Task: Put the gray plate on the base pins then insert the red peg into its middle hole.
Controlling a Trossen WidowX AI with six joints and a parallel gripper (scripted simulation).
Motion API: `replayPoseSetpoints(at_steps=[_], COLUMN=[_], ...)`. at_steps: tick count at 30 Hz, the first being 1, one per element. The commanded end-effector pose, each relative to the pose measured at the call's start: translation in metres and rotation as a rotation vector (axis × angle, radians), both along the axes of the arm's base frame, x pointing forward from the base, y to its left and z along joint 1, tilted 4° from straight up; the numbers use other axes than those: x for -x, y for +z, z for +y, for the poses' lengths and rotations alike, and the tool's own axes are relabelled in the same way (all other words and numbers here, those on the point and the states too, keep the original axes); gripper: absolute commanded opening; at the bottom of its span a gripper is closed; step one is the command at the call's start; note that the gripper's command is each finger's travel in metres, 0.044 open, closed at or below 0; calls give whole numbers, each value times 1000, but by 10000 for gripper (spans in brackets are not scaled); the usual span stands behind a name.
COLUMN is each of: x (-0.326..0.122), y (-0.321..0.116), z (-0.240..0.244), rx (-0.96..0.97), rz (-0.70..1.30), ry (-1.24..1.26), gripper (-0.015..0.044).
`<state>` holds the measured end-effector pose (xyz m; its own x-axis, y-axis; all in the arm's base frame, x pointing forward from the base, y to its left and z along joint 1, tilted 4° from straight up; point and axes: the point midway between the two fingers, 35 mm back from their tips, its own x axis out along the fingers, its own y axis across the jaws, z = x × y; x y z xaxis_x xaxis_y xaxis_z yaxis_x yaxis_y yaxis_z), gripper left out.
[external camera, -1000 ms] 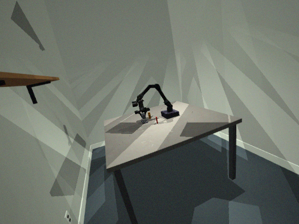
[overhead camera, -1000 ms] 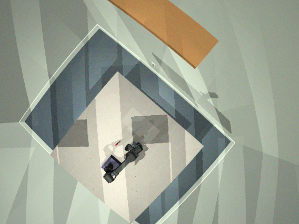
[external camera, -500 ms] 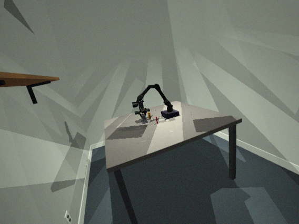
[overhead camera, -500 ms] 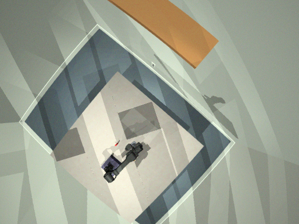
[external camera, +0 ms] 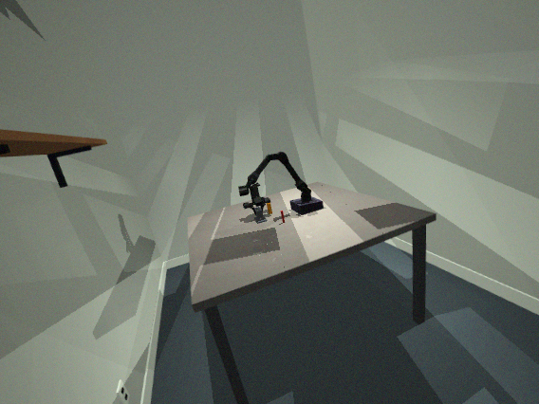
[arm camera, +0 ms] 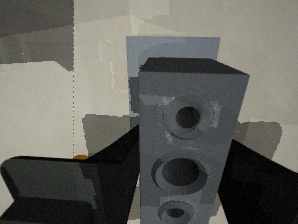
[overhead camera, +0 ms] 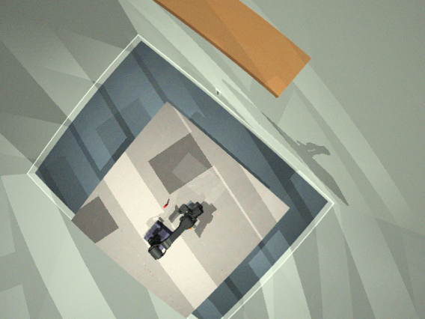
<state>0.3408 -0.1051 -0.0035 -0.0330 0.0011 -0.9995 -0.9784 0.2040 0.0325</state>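
Observation:
The gray plate (arm camera: 153, 132), with three round holes showing, is held between the two fingers of my gripper (arm camera: 174, 129) (external camera: 258, 211). In the wrist view it is above the flat blue-gray base (arm camera: 172, 44) (external camera: 261, 221), which shows past the plate's far end and left edge. The plate hides the base's pins, so how they line up with the holes cannot be told. The red peg (overhead camera: 165, 206) (external camera: 283, 217) stands upright on the table, apart from the gripper, on the arm base's side in the exterior view.
An orange block (external camera: 269, 208) (overhead camera: 191, 228) stands near the gripper, and a bit of it shows at the left in the wrist view (arm camera: 80, 157). The arm's dark base (external camera: 306, 205) sits on the table (external camera: 294, 251). Shadows cross the tabletop.

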Motion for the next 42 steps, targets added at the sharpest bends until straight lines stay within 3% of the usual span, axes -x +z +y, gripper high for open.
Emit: replayPoseSetpoints(at_steps=[1,18,35,40,42], x=[3,3,3,2,-2], y=[-11,-14,-14,-11,9], z=[0,1,1,0,-1], rx=[-2,-2,-2,-2,-2], rz=[13,6,6,6,7], ry=[3,1,1,1,1], gripper=[0,0,440,440,440])
